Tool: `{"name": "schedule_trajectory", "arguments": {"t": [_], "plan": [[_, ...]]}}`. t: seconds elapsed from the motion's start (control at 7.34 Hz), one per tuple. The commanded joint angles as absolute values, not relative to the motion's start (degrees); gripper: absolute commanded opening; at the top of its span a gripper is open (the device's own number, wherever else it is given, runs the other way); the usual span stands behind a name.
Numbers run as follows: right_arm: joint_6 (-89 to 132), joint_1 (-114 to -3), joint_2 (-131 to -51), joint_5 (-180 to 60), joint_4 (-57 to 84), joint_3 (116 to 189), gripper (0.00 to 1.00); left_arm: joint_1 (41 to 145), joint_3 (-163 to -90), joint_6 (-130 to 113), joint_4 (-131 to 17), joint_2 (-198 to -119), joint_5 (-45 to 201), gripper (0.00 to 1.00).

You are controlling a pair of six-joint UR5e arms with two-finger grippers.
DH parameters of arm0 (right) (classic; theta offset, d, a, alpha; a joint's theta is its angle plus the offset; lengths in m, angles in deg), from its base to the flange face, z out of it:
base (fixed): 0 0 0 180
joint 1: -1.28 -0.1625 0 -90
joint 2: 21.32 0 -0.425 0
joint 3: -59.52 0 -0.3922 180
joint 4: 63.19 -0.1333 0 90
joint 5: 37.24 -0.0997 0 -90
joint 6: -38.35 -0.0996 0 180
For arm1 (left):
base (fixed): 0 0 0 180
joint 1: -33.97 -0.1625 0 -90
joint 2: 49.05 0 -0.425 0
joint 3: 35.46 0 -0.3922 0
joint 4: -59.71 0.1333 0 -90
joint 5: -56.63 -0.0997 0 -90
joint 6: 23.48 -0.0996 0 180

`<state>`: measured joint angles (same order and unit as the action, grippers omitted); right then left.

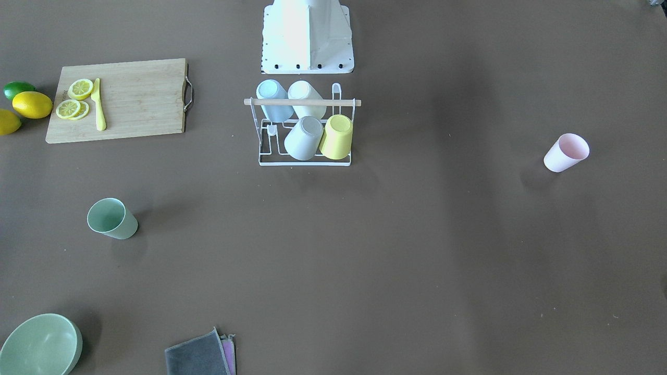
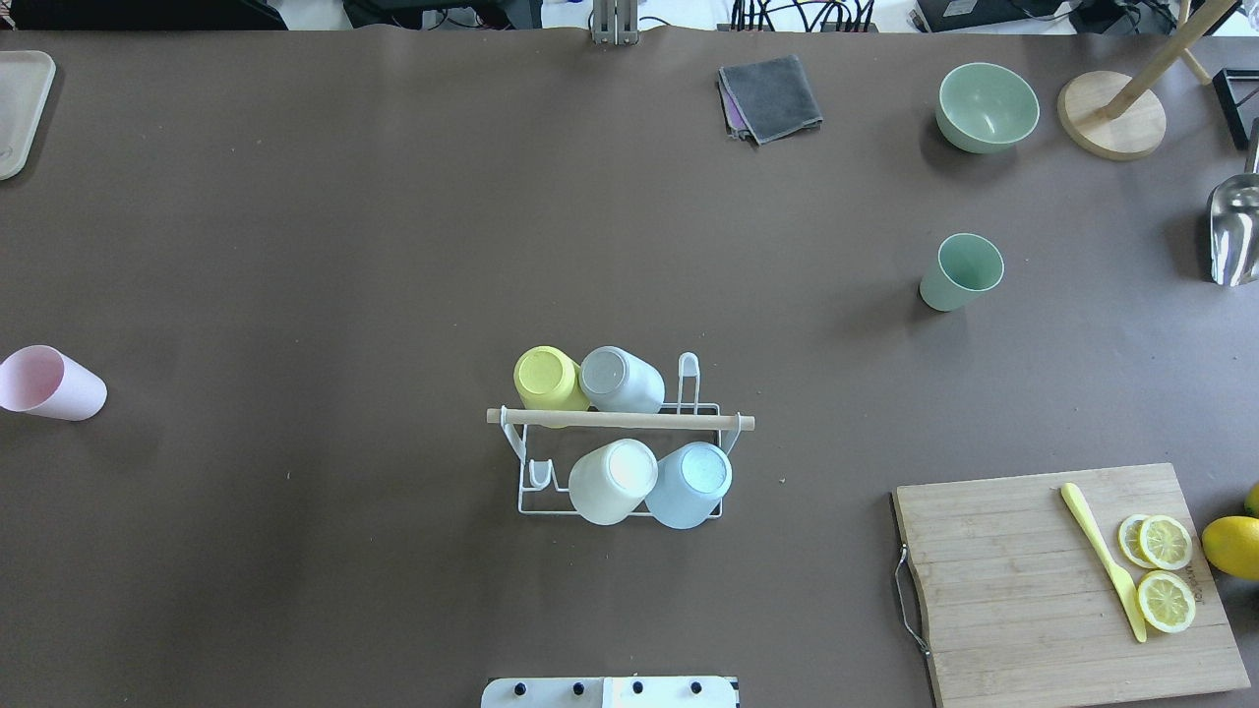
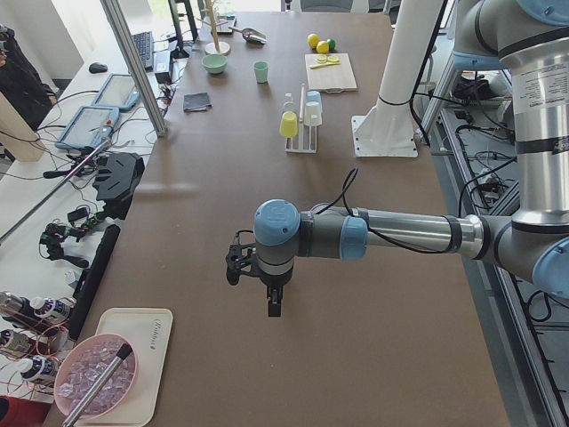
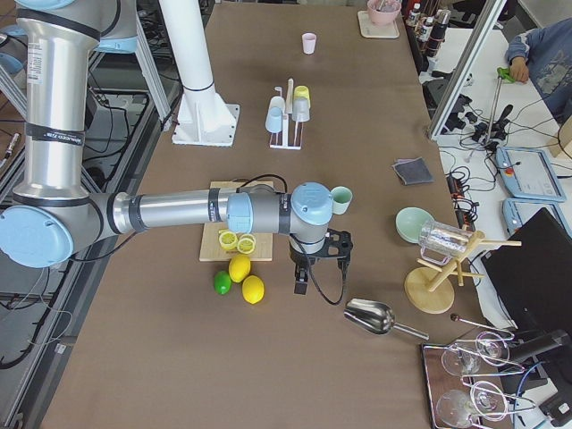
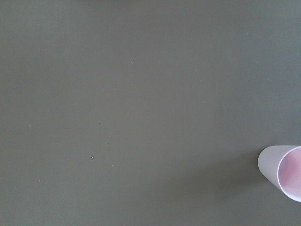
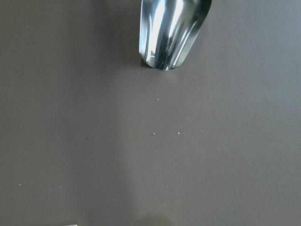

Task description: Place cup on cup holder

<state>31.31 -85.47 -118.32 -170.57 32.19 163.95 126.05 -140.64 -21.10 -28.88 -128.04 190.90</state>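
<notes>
The white wire cup holder (image 2: 620, 420) with a wooden rod stands mid-table near the robot's base and carries several upturned cups: yellow, grey, white and blue. A pink cup (image 2: 49, 383) stands alone at the table's left side and shows at the lower right edge of the left wrist view (image 5: 284, 172). A green cup (image 2: 961, 271) stands alone on the right. My left gripper (image 3: 271, 302) hangs above the table near the left end. My right gripper (image 4: 301, 284) hangs near the right end, over bare table beside a metal scoop (image 6: 171, 33). I cannot tell whether either is open or shut.
A wooden cutting board (image 2: 1043, 590) with lemon slices and a yellow knife lies at the near right, with lemons (image 2: 1234, 546) beside it. A green bowl (image 2: 987, 106), a grey cloth (image 2: 772, 96), a wooden stand (image 2: 1111, 113) and a tray (image 2: 20, 108) sit along the far edge.
</notes>
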Motion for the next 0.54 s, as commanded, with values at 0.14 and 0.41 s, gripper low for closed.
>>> {"name": "schedule_trajectory", "arguments": {"t": [0.14, 0.41], "plan": [[31.15, -80.57, -113.10, -169.87, 32.35, 163.93, 1.00, 125.99, -140.58, -21.10, -28.88, -127.98, 190.84, 0.98], [30.44, -76.61, -108.62, -169.78, 32.61, 163.76, 1.00, 125.99, -140.49, -21.10, -28.88, -128.07, 190.84, 0.98]]}}
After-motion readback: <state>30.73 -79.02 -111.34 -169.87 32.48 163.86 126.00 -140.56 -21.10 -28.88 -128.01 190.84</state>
